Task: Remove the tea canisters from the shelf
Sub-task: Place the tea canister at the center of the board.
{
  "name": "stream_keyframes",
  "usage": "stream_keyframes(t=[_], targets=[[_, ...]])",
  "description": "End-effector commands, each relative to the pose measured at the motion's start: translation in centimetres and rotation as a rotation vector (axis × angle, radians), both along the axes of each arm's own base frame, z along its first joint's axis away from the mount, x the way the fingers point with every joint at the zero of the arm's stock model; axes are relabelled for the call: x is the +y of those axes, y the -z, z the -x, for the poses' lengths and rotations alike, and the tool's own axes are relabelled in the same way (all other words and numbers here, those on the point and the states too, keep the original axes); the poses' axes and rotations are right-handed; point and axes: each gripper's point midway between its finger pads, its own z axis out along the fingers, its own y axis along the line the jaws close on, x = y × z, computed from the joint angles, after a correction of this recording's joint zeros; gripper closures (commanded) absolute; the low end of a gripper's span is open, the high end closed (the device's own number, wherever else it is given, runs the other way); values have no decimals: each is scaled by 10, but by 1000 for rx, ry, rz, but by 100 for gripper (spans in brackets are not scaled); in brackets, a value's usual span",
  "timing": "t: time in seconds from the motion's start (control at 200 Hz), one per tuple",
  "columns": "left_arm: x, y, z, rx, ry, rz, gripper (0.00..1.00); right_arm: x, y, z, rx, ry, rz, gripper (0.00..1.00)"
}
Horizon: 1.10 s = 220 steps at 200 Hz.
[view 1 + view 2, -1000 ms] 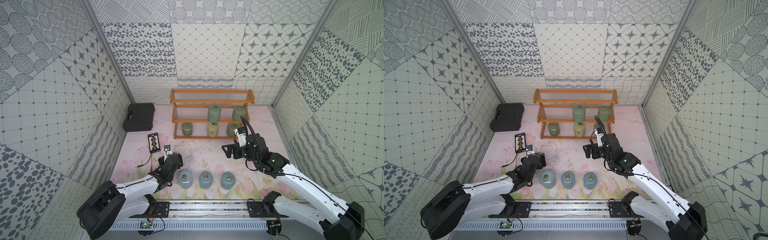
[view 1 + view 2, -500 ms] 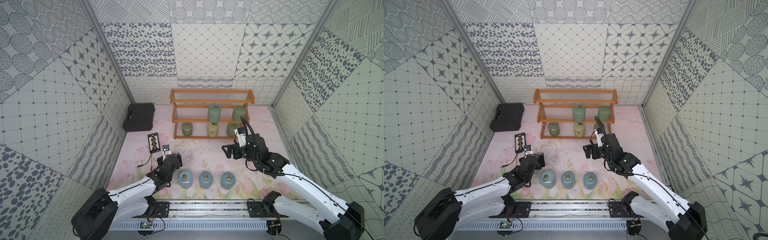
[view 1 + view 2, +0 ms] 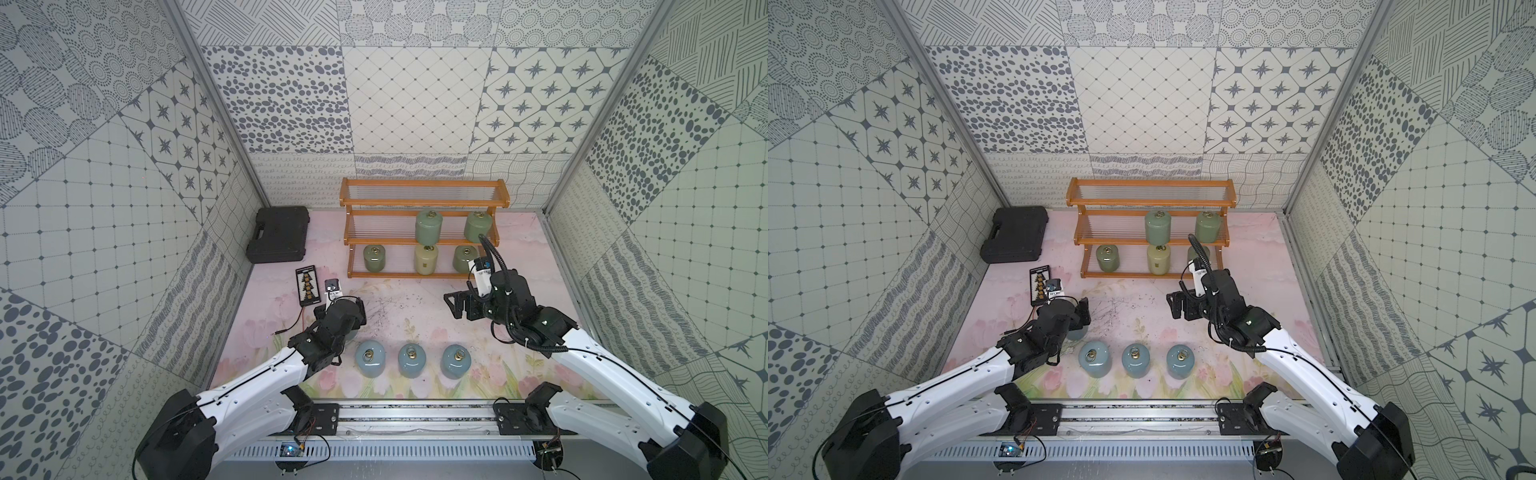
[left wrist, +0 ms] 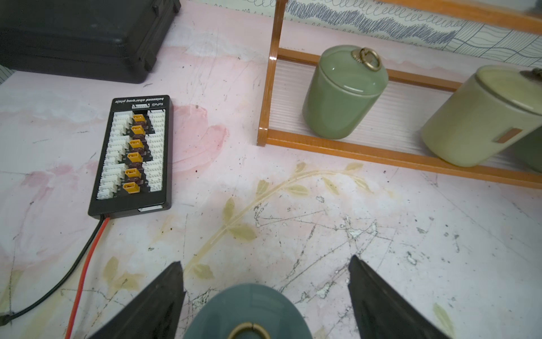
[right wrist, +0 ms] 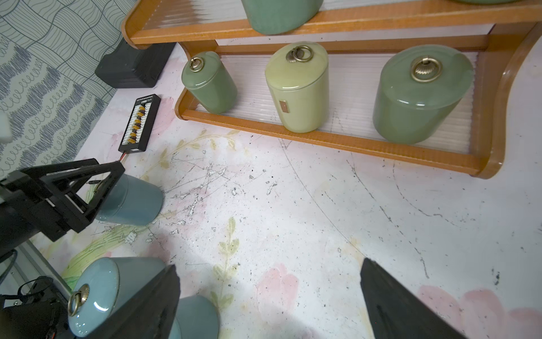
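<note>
In both top views we look steeply down from high above the front rail (image 3: 415,419), with the shelf (image 3: 386,240) mid-frame. Our left wrist camera sits low and close to the floor mat (image 4: 293,205), facing the shelf's bottom tier. Our right wrist camera shares that tier and the charging board (image 4: 133,152).

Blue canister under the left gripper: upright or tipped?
Upright: the blue canister stands on its base, ring on top, between the left gripper's open jaws.
</note>
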Motion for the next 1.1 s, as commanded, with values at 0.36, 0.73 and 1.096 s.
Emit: stream_keyframes(t=[0.36, 0.73, 1.096], targets=[[-5, 18, 25, 545, 152, -74, 17, 3, -5, -3, -28, -8, -38, 0], [-6, 30, 24, 749, 149, -188, 30, 4, -5, -3, -25, -14, -43, 0], [12, 41, 47, 796, 70, -200, 33, 5, 1, -2, -12, -28, -49, 0]])
